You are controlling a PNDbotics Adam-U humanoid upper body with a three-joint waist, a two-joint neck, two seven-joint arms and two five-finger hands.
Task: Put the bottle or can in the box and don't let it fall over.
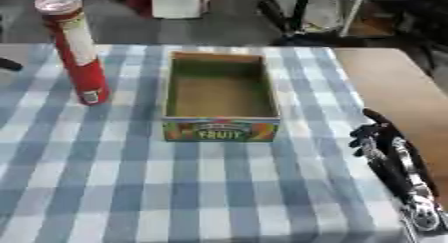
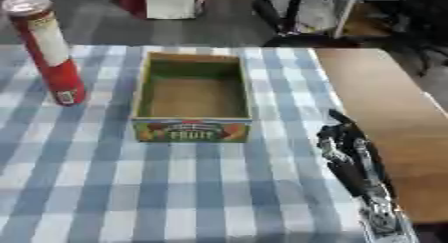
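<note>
The tall red cardboard can (image 1: 74, 49) is standing left of the empty fruit-printed box (image 1: 220, 96); a clumsy nudge could be toppling it while the right hand (image 1: 378, 137) is resting, fingers relaxed.

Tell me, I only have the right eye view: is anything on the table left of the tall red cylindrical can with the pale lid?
Observer: No. The left eye view shows a small dark shape at the picture's left edge, beside the tall red cylindrical can. It is the left hand, above the table.
Operator: Does it touch the can?
Observer: No. A strip of the blue-and-white checked cloth shows between them.
</note>
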